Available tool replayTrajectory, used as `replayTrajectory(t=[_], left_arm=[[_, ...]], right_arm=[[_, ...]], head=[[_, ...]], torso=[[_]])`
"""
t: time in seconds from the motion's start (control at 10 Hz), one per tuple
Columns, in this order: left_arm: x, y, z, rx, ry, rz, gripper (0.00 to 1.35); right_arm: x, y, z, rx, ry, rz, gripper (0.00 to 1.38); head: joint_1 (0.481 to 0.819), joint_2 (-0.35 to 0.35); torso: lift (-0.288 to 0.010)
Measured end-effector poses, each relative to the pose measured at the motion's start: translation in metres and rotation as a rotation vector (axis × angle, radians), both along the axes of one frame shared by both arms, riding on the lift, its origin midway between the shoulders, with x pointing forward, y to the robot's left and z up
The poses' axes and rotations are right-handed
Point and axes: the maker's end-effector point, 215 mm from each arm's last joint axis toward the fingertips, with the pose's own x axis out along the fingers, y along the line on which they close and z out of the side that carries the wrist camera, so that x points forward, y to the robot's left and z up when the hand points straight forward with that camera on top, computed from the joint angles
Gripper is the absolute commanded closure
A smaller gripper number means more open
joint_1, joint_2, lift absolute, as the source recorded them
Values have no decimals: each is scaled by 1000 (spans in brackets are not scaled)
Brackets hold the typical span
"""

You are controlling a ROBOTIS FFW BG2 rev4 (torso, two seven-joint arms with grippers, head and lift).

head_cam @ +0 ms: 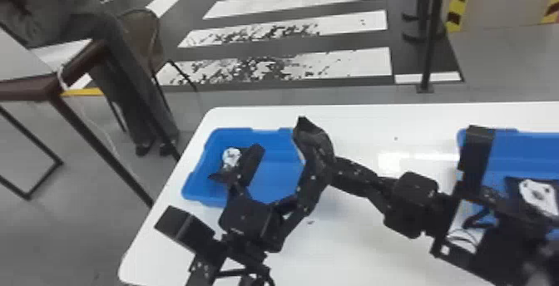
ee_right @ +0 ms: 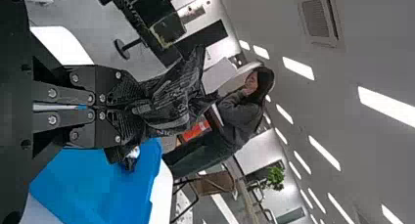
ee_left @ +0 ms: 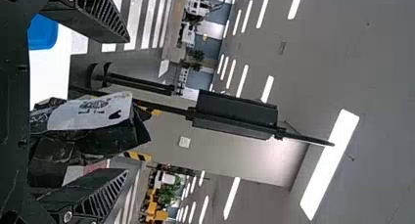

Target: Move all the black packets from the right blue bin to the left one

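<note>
In the head view my left gripper (head_cam: 287,156) stands open over the left blue bin (head_cam: 270,144), its fingers spread. My right gripper (head_cam: 341,171) reaches across from the right, shut on a black packet (head_cam: 312,134) above that bin's right side. The left wrist view has the packet's pale label (ee_left: 93,111) between the spread fingers of the left gripper (ee_left: 122,106); contact cannot be told. In the right wrist view the right gripper (ee_right: 134,106) pinches the crumpled packet (ee_right: 173,104). Another black packet (head_cam: 231,158) with a white label lies in the left bin.
The right blue bin (head_cam: 513,156) stands at the table's right, partly behind the right arm, and holds a white-labelled black packet (head_cam: 538,196). Both bins rest on a white table (head_cam: 374,131). A brown-framed table (head_cam: 29,94) stands beyond the left side.
</note>
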Motion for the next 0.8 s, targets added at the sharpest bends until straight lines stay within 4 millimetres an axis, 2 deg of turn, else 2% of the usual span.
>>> replayTrajectory(t=[0.3,0.4,0.6,0.7,0.8], left_arm=[[1,-5,1,-10,-1,-15,96],[1,-6,-1,-12,3,-17,190],[3,-8,-8,-7,28,-22,969],[4,-11,-15,-6,57,-31,1125],[5,-13,-18,-1,73,-39,1213]], right_arm=[[-24,29,-2,11,18,74,1121],[-28,34,-2,14,22,85,1121],[-30,36,-2,19,26,90,1121],[-30,35,-1,22,25,89,1121],[-29,35,-1,26,25,88,1121]], head=[[695,350],[695,350],[695,350],[695,350],[695,350]], torso=[[-140],[-140],[-140],[-140],[-140]])
